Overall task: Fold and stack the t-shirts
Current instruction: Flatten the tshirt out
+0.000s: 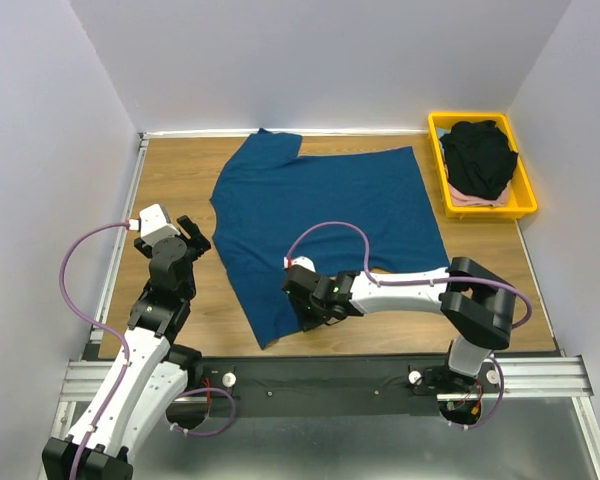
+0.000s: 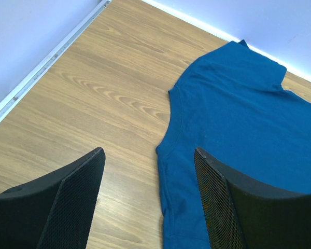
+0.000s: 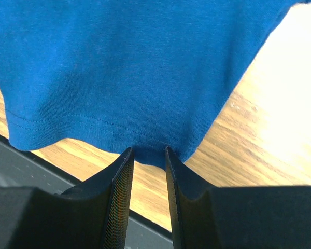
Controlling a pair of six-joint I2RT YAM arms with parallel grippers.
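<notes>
A dark blue t-shirt (image 1: 320,210) lies spread on the wooden table, no print showing. My right gripper (image 1: 308,305) is at its near hem and is part open over the edge of the cloth; in the right wrist view the hem (image 3: 135,67) bunches down between the narrow-set fingertips (image 3: 147,153). My left gripper (image 1: 190,240) is open and empty, well above the table to the left of the shirt. In the left wrist view the shirt's edge (image 2: 238,119) runs between the wide-open fingers (image 2: 147,171). A black t-shirt (image 1: 480,155) lies on a pale pink one (image 1: 470,200) in the tray.
The yellow plastic tray (image 1: 528,205) stands at the back right corner. White walls close the table at the left, back and right. A black rail (image 1: 330,375) runs along the near edge by the arm bases. Bare wood (image 2: 93,93) shows left of the shirt.
</notes>
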